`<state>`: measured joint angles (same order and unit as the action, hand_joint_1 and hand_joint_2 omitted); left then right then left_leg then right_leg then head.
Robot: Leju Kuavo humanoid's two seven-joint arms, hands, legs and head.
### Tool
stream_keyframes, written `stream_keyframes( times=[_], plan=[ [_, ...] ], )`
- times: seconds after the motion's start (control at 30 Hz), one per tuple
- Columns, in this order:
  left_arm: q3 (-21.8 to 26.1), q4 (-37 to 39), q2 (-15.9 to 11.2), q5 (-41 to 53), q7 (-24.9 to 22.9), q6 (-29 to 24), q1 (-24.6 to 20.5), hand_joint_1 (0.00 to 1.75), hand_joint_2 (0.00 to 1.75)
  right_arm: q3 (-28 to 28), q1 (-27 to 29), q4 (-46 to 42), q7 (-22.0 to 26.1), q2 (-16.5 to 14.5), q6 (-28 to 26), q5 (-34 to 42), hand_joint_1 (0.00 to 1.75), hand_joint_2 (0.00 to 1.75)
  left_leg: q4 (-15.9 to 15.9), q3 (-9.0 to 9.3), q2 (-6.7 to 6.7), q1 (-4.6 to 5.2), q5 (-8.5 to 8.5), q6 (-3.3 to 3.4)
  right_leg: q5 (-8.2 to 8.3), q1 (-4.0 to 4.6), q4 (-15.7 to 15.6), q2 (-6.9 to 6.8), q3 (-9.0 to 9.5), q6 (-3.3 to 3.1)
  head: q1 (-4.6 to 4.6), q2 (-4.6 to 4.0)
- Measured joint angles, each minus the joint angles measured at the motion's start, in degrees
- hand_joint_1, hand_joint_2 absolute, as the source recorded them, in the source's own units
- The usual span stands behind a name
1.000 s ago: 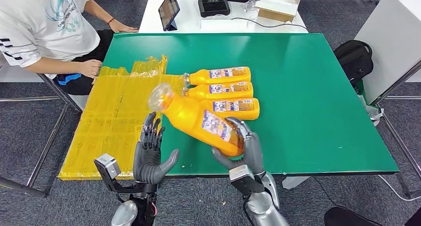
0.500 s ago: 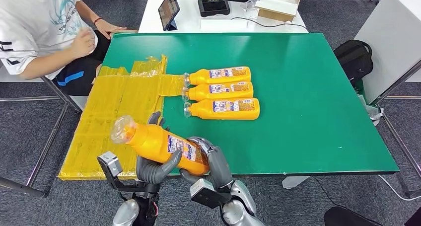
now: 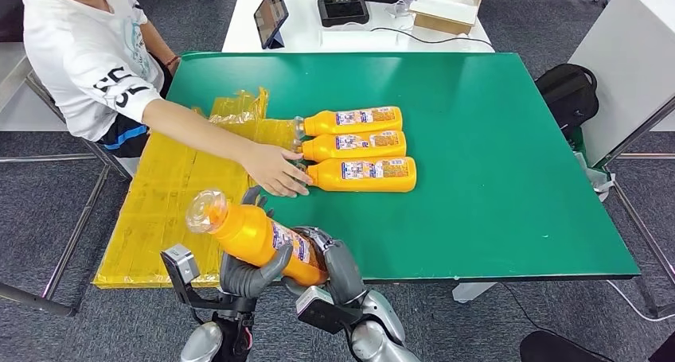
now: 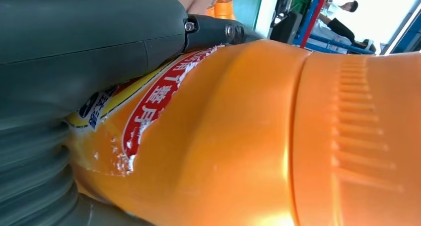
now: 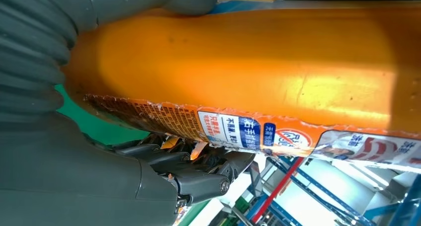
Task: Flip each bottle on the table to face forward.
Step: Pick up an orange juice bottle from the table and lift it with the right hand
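Both hands hold one orange bottle (image 3: 253, 235) above the table's near edge, its clear cap pointing left and slightly up. My left hand (image 3: 248, 268) cups it from below, thumb over the label. My right hand (image 3: 334, 260) grips its base end. Close up, the bottle's orange body (image 4: 278, 136) and torn label (image 5: 258, 131) show in the wrist views, with the left hand (image 4: 74, 62) and right hand (image 5: 74, 176) pressed against it. Three more orange bottles (image 3: 354, 146) lie side by side on the green table (image 3: 493, 155), labels up, caps left.
A person in a white shirt at the left reaches an arm across; their hand (image 3: 276, 171) touches the cap end of the nearest lying bottle. Yellow plastic sheeting (image 3: 171, 195) covers the table's left part. A white desk (image 3: 318, 32) with a tablet and boxes stands behind.
My right hand carried the bottle from over the table toward the near-left edge, and the left hand took hold of it. The person leaned in and reached to the lying bottles.
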<state>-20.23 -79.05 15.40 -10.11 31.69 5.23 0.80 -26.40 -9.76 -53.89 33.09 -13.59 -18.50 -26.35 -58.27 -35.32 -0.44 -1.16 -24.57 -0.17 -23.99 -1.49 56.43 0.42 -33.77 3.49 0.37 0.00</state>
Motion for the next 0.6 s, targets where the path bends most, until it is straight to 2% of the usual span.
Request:
stream_keyframes(
  times=[0.57,0.6],
  plan=[
    [0.34,0.75,-0.04,1.32,0.22,-0.49,-0.02,1.75,1.75,-0.27,0.02,1.04,-0.15,0.0,0.27,0.27,1.74,1.75,0.0,-0.01,0.0,0.0,0.0,0.0,0.0,0.0,0.0,0.0,-0.03,0.0,0.01,0.0],
    [0.34,0.75,-0.04,1.35,0.22,-0.49,-0.02,1.75,1.75,-0.27,0.02,1.05,-0.15,-0.01,0.29,0.27,1.37,1.75,0.0,-0.01,0.0,0.0,0.0,0.0,0.0,0.0,0.0,0.0,-0.03,0.0,0.01,0.0]
  ],
)
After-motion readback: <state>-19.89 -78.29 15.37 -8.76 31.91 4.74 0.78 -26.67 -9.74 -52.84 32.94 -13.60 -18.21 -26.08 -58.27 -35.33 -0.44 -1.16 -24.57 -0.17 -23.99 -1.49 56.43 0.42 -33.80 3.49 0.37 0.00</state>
